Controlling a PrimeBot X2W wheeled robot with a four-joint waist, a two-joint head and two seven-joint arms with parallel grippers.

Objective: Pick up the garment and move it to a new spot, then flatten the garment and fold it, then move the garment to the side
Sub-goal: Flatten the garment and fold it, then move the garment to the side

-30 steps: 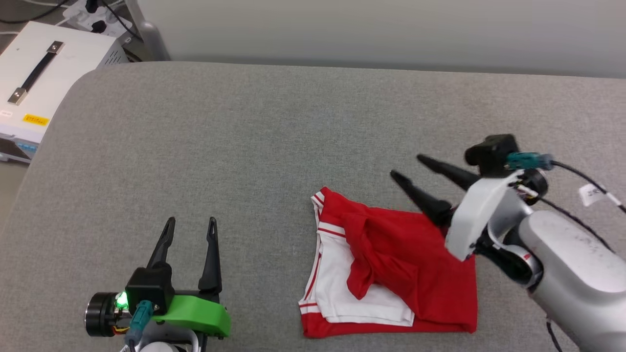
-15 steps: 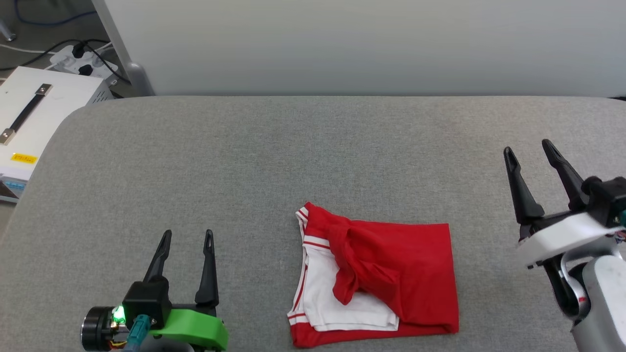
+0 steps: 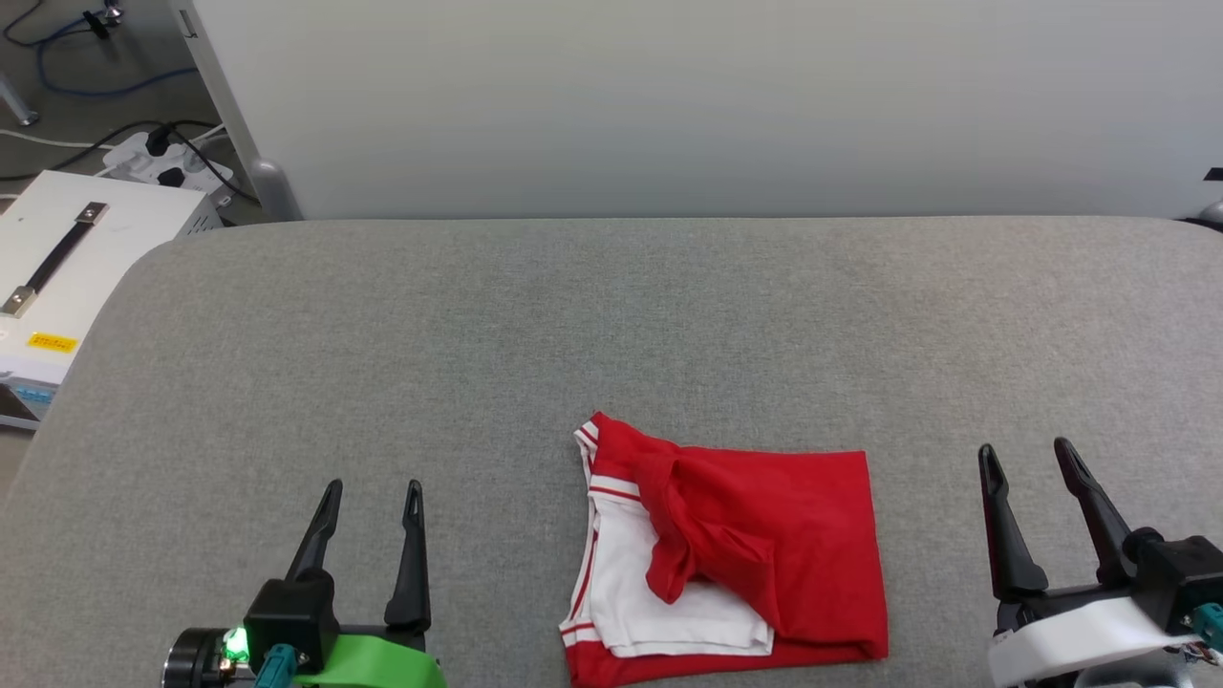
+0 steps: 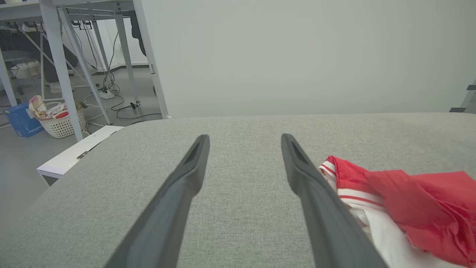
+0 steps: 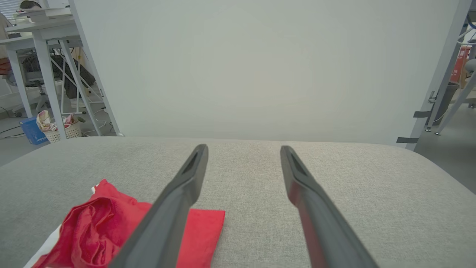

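The garment (image 3: 764,545), red with a white sleeve and striped trim, lies folded into a rough rectangle on the grey padded table (image 3: 535,325), near its front edge. A loose red fold bunches on top of it. My left gripper (image 3: 371,492) stands open at the lower left, well apart from the garment (image 4: 409,201), nothing between its fingers. At the lower right my right gripper (image 3: 1024,452) is open too, just right of the garment (image 5: 111,227) and clear of it.
A white equipment box (image 3: 57,258) with a dark handle stands off the table's left edge, with a power strip (image 3: 167,162) and cables behind it. A pale wall panel (image 3: 669,105) runs along the table's far edge. A laundry basket (image 4: 61,121) sits on the floor far left.
My right gripper drew back from over the garment's right edge to the lower right, clear of the cloth. The head camera tilted up, showing more wall. The garment and left gripper stayed put.
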